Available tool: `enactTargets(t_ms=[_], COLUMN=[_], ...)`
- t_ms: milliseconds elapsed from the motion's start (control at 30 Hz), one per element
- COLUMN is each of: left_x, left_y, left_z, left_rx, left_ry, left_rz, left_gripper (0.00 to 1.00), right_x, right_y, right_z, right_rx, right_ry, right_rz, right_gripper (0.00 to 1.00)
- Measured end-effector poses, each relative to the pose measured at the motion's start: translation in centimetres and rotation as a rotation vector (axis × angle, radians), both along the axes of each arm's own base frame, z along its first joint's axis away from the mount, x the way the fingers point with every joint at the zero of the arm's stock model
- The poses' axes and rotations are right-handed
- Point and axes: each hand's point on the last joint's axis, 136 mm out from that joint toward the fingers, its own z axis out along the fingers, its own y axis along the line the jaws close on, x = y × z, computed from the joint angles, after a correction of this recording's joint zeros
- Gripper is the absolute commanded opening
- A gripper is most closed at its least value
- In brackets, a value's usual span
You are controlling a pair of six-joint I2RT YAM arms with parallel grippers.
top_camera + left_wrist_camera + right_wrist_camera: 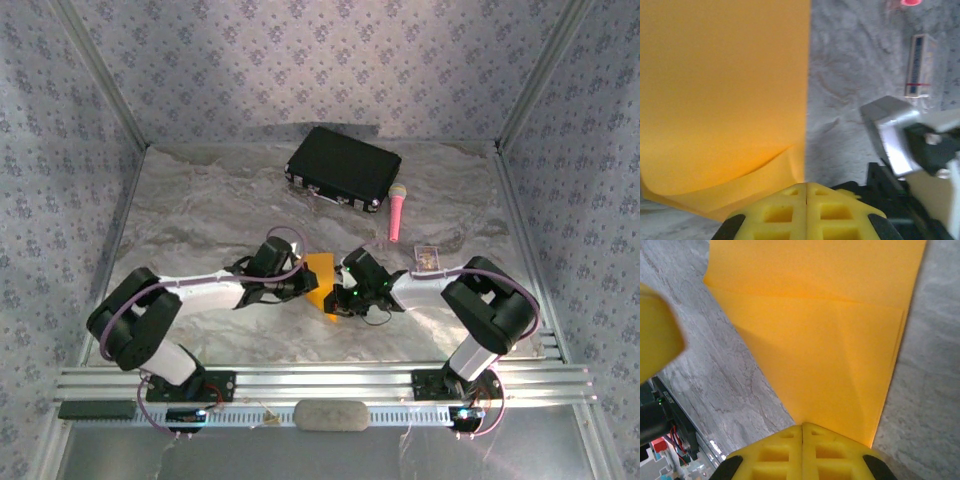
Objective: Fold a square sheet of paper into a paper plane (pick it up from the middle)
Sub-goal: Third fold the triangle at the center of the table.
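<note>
So, the square sheet of paper (creased into a wedge) lies flat mid-counter, between the two arms. The left tool and right tool are both clenched tight, but only the right one is down on the paper, probably pinning it for a crease; the left one is moving above the counter. I can't tell if the right one's actually pinching it. No readable writing anywhere.

You have both arms bent inward over the marbled grey worktop, meeting near its middle. Between them sits the folded orange-yellow sheet of paper, which narrows toward the near edge. Your left gripper hovers near its left side and your right gripper meets its lower right corner. Only the right one seems clamped on the paper, though the fingertips are too small to be sure. Farther back lie a black rectangular case and a pink microphone just beside it. A small pale card lies near the right arm.
</note>
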Motion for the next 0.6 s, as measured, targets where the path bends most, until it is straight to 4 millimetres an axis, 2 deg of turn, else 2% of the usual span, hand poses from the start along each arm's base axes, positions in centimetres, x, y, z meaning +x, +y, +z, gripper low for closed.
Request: enactTargets(t_ms=[133,300,500,600], left_x=[-0.8,-1.8,-1.8,-1.7], left_y=[-0.6,-1.2,-0.2,0.0], left_z=[-0.1,-1.7,-4.4,-4.5], left_rx=[-0.001,0.026,0.098,0.093], left_ry=[0.009,0.051,0.1,0.102], left_rz=[-0.017,-0.026,0.012,0.016], left_gripper=[0.01,0.0,0.0,0.0], right_x=[0.0,0.0,0.0,0.0], right_y=[0.0,0.0,-0.1,-0.1], right_z=[0.0,0.0,0.0,0.0], right_rx=[0.0,0.0,0.001,0.002], right_ry=[0.002,0.008,0.009,0.008], right_rz=[-0.003,-0.009,-0.012,-0.013], right_gripper=[0.0,0.0,0.0,0.0])
